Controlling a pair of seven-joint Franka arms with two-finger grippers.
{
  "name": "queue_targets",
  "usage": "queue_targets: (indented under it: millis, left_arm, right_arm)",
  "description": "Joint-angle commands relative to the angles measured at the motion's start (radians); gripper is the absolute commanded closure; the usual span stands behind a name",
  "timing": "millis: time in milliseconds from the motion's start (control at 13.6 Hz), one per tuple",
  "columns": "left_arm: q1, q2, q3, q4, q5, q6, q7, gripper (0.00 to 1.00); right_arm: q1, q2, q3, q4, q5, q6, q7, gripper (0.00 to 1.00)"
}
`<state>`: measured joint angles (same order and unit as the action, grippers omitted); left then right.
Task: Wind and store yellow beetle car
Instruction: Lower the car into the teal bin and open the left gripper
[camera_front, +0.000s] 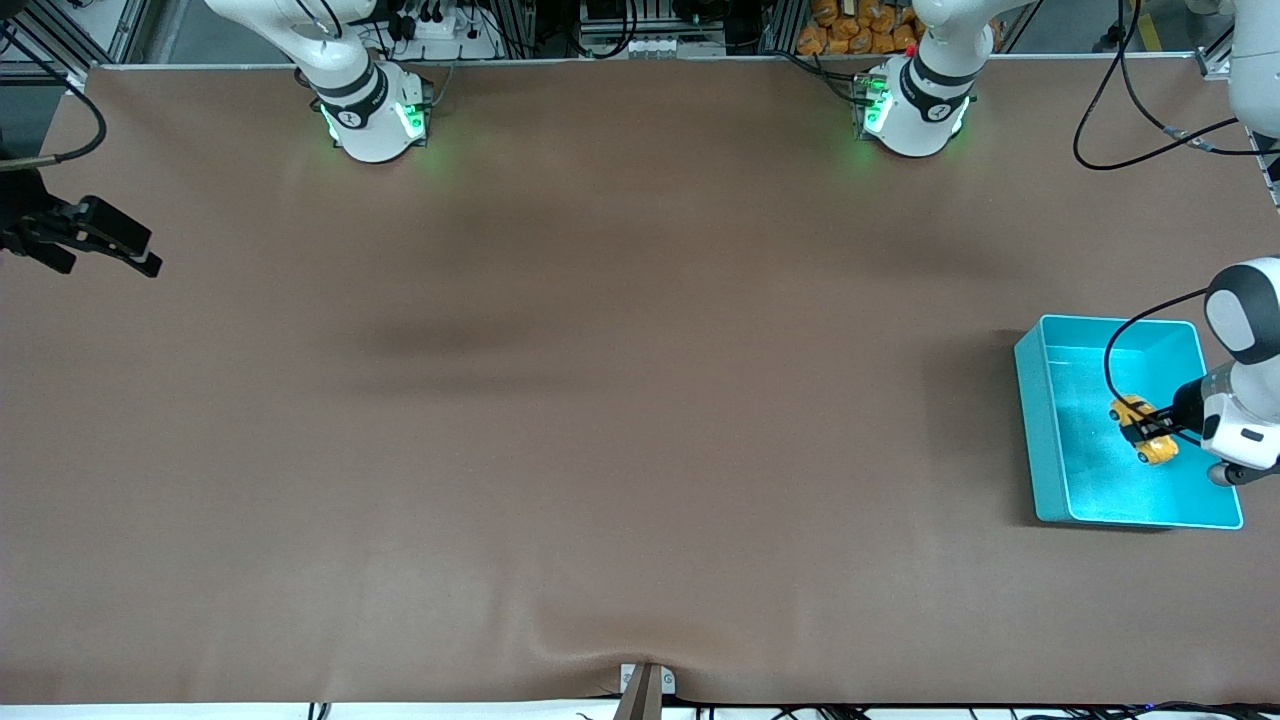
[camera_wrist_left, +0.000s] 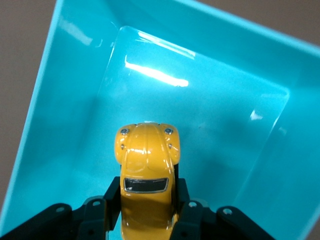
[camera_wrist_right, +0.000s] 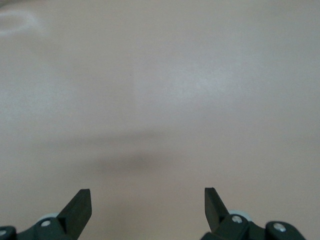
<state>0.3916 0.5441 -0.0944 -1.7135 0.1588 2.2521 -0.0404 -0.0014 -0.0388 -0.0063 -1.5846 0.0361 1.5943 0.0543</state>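
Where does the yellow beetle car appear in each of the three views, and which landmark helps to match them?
Front view: the yellow beetle car is inside the turquoise bin at the left arm's end of the table, clamped by the left gripper.
Left wrist view: the car sits low in the middle, between the fingers.
Right wrist view: not in it; only the open right gripper over bare table.
Shared landmark: the bin.

white rounded arm segments with black joint bands, green lights glowing at both bases, black cables, black finger pads (camera_wrist_right: 77, 207).
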Motion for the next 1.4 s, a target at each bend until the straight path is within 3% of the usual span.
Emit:
queue_targets:
  millis: [0, 295, 663, 1327]
  left_arm:
    - [0.038, 0.031, -0.016, 0.023, 0.007, -0.025, 0.123, 1.0]
    - [0.033, 0.06, -0.021, -0.004, 0.007, 0.001, 0.149, 1.0]
    - [0.036, 0.096, -0.021, -0.06, 0.008, 0.136, 0.175, 1.0]
    - [0.038, 0.097, -0.021, -0.077, 0.007, 0.141, 0.306, 1.0]
  right_arm:
    - [0.026, 0.016, -0.012, 0.034, -0.002, -0.008, -0.002, 0.0]
    - [0.024, 0.028, -0.012, 0.035, -0.007, -0.004, -0.001, 0.0]
    - [0.024, 0.042, -0.012, 0.035, -0.008, 0.022, -0.001, 0.0]
    - [0.024, 0.042, -0.012, 0.051, -0.005, 0.021, -0.001, 0.0]
